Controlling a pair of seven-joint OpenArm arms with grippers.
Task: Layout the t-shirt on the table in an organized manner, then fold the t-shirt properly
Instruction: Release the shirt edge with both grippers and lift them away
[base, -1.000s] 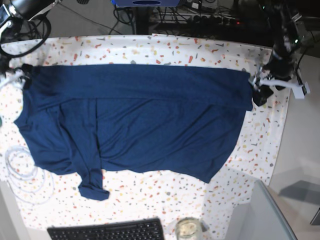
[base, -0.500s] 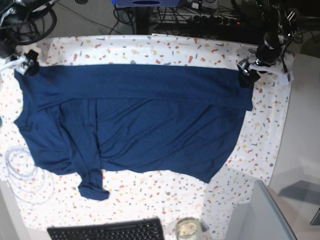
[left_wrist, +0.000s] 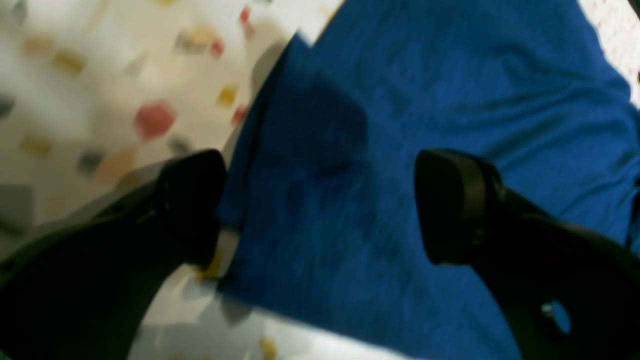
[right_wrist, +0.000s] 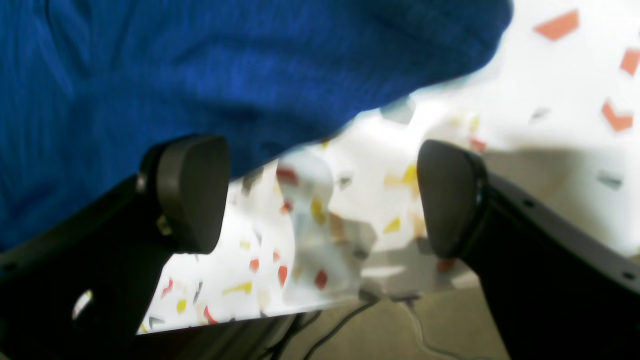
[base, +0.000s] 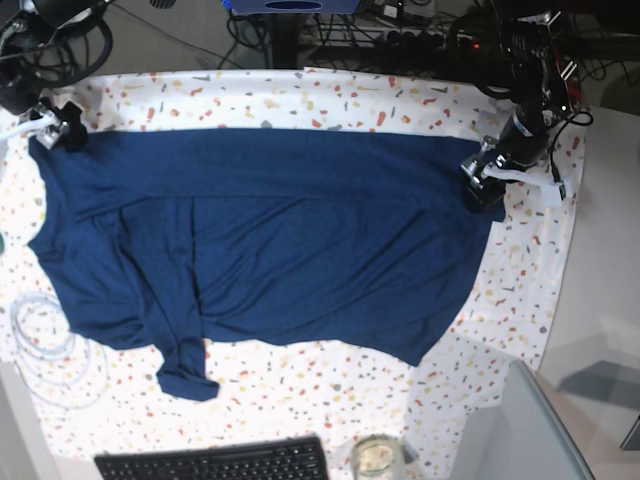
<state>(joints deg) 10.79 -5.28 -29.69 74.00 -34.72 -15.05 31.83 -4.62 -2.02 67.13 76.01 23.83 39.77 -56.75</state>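
Lying with its long axis left to right on the desk (base: 300, 95), the t-shirt (base: 280, 240) has its far folded edge spanning between the left gripper (base: 484, 186) and the right gripper (base: 55, 122), each at one far corner with jaws apart.

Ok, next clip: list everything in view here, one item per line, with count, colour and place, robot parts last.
t-shirt: one, dark navy, spread across the table.
table: one, white cover with coloured flecks, fills the base view.
cable coil: one, white, base view's left edge.
keyboard: one, black, bottom edge.
glass jar: one, clear, beside the keyboard.
left gripper: one, black, open at the shirt's right top corner.
right gripper: one, black, open at the left top corner.
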